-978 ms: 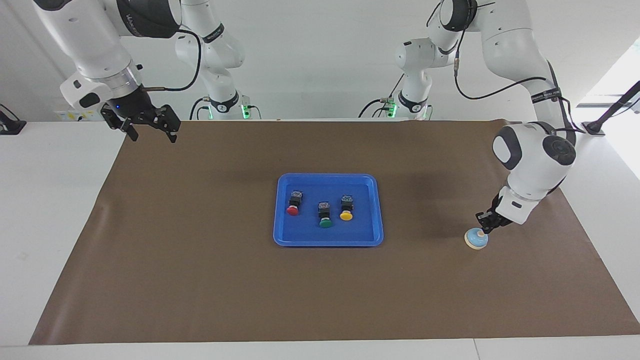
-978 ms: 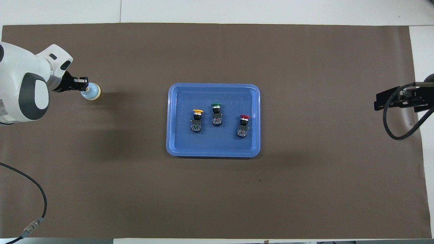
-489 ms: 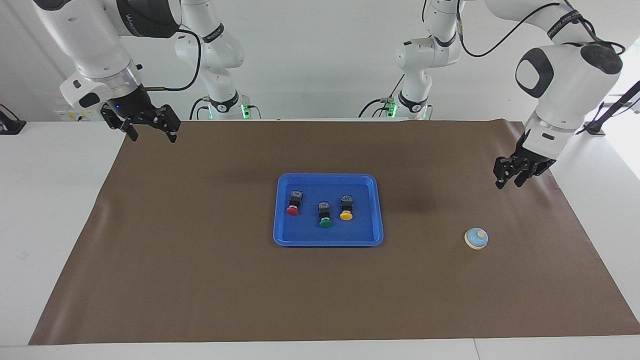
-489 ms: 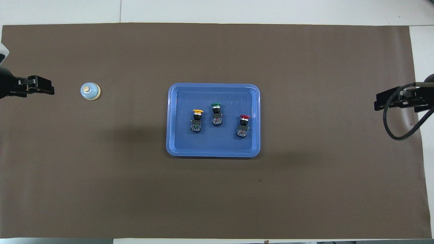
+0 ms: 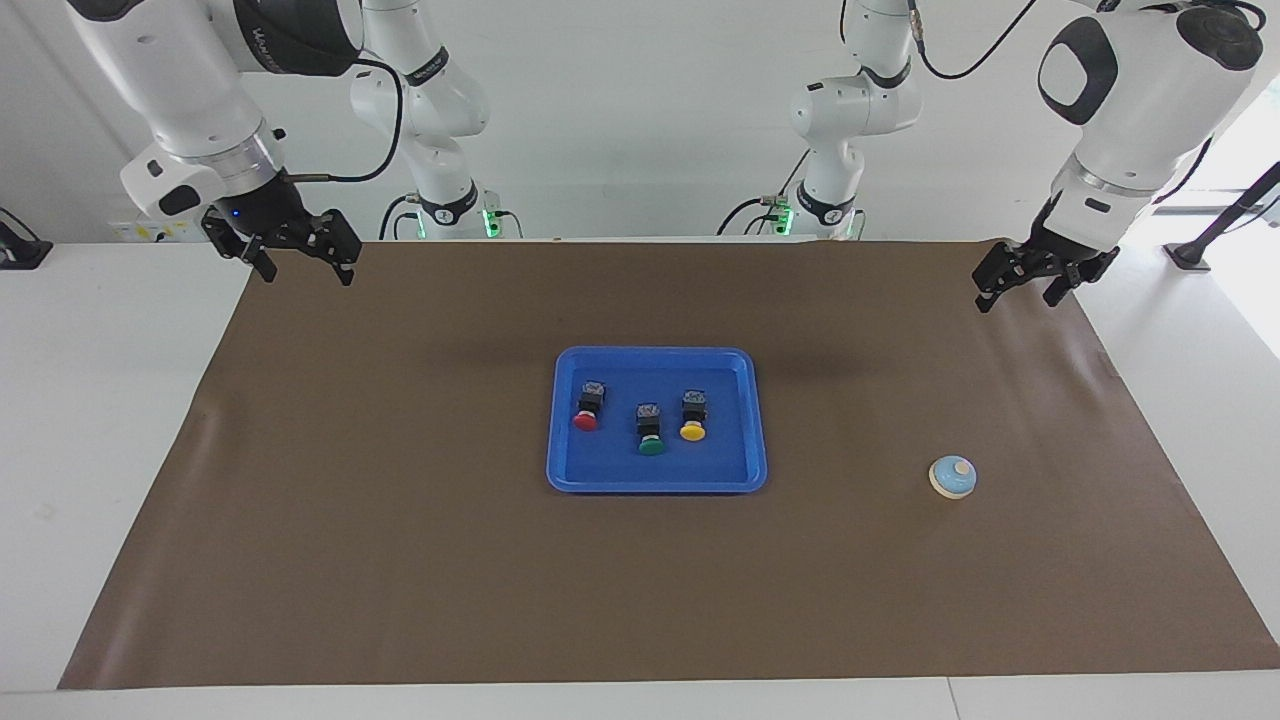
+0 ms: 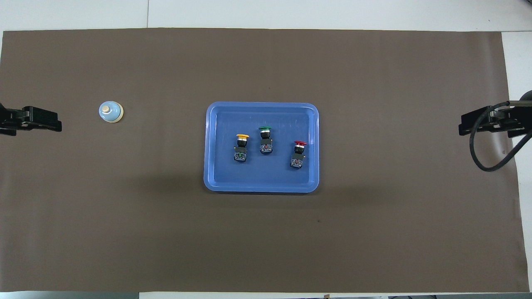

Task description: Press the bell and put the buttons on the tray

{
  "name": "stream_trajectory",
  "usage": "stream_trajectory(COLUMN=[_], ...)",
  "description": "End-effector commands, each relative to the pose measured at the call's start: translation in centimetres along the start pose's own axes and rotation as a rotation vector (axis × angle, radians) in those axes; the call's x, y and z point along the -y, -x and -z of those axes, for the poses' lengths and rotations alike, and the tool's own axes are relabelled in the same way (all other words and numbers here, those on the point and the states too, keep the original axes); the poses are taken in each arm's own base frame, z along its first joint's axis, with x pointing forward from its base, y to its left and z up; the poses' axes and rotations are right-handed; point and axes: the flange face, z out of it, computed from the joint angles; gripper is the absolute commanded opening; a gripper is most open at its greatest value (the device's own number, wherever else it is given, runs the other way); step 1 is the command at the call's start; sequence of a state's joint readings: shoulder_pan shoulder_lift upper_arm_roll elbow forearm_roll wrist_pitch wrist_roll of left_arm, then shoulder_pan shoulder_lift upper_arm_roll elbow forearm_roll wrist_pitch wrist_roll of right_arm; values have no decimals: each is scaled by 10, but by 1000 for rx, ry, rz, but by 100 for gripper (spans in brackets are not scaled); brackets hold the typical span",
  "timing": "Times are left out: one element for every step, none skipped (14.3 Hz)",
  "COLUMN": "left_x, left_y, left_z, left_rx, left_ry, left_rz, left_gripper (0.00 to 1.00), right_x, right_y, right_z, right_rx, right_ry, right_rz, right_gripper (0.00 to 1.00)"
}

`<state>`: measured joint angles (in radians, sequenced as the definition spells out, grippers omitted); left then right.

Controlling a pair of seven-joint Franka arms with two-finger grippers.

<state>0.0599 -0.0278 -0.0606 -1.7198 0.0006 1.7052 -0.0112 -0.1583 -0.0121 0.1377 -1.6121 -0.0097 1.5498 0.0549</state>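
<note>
The blue tray [image 5: 720,462] [image 6: 224,174] lies mid-table. The three buttons lie in it on their sides: red [image 5: 586,408] [image 6: 298,154], green [image 5: 649,432] [image 6: 265,141], yellow [image 5: 692,418] [image 6: 241,147]. The light blue bell [image 5: 953,477] [image 6: 110,112] stands alone on the mat toward the left arm's end. My left gripper [image 5: 1020,290] [image 6: 50,120] is open and empty, raised over the mat's edge at that end, well clear of the bell. My right gripper [image 5: 305,268] [image 6: 467,123] waits open and empty, raised over the mat's edge at the right arm's end.
A brown mat [image 5: 400,560] [image 6: 166,249] covers most of the white table. A black cable [image 6: 482,162] loops from the right gripper over the mat's edge.
My left gripper has lifted off the bell's knob, swung up and back toward the robots' end, and its fingers have opened. The right arm, bell, tray and buttons have not moved.
</note>
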Motion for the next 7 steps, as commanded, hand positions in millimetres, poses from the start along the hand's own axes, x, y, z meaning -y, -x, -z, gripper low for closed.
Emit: stream_trajectory(left_x=[-4, -4, -6, -7, -10, -12, -13], left_y=[6, 7, 7, 8, 8, 9, 9], left_z=[7, 7, 6, 6, 6, 6, 7], left_rx=[50, 56, 59, 61, 62, 67, 65], left_ry=[-3, -5, -5, -5, -4, -4, -4], left_rz=[-8, -9, -15, -18, -24, -27, -29], left_gripper=[100, 100, 100, 100, 100, 100, 100], right_x=[0, 0, 0, 0, 0, 0, 0], right_y=[6, 6, 6, 6, 6, 6, 6], right_z=[0, 0, 0, 0, 0, 0, 0], right_rx=[3, 3, 3, 3, 3, 3, 3], right_ry=[-11, -11, -11, -11, -11, -11, -11], right_rz=[20, 20, 19, 20, 20, 19, 19], right_gripper=[100, 100, 100, 100, 100, 100, 100])
